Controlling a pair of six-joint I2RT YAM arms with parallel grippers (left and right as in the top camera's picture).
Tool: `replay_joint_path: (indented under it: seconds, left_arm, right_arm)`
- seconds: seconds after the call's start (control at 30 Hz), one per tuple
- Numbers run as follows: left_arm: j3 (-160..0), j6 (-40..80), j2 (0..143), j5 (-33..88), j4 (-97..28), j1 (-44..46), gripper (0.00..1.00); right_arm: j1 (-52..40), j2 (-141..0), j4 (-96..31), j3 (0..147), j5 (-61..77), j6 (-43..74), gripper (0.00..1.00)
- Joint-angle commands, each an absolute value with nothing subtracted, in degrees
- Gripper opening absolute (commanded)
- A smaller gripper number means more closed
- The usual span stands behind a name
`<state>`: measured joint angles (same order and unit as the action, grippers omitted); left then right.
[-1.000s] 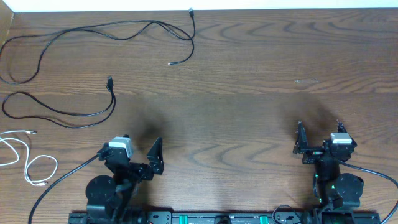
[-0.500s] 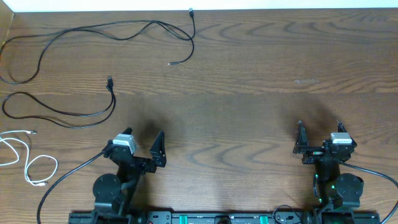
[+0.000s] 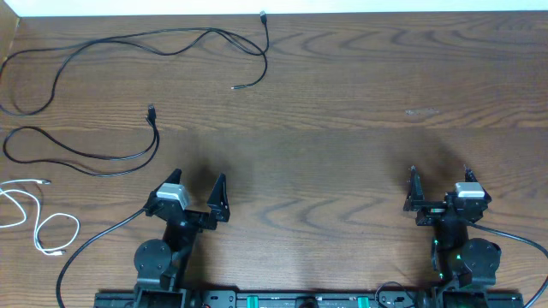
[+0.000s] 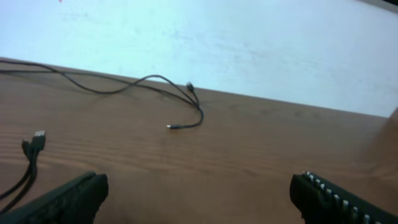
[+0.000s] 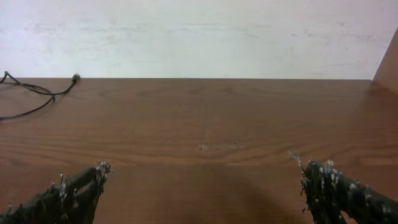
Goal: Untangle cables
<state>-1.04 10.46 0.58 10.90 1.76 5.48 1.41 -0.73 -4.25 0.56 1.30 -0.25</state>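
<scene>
Three cables lie apart on the wooden table (image 3: 342, 145). The long black cable (image 3: 128, 38) runs along the far left edge; it also shows in the left wrist view (image 4: 143, 84) and its plug end in the right wrist view (image 5: 37, 93). The shorter black cable (image 3: 86, 154) lies at mid left, its plug in the left wrist view (image 4: 34, 146). The white cable (image 3: 34, 218) coils at the near left. My left gripper (image 3: 195, 195) is open and empty near the front edge. My right gripper (image 3: 438, 186) is open and empty at the front right.
A white wall borders the table's far edge (image 3: 385, 7). Thick black wires (image 3: 86, 252) run from the grippers at the front. A faint pale mark (image 3: 421, 111) is on the wood at the right.
My left arm has swung its open gripper forward. The right arm and the cables have not moved.
</scene>
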Motion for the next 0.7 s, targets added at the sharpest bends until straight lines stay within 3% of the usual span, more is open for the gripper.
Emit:
replay_joint_path:
  seconds: [0.0, 0.67]
  left_arm:
    - [-0.2, 9.9, 0.1, 8.9, 2.9, 5.8, 0.99]
    - [-0.2, 5.9, 0.1, 0.4, -4.2, 4.4, 0.99]
  right_arm:
    - [1.1, -0.3, -4.3, 0.3, 0.8, 0.1, 0.99]
    - [1.1, -0.3, -4.3, 0.3, 0.8, 0.1, 0.99]
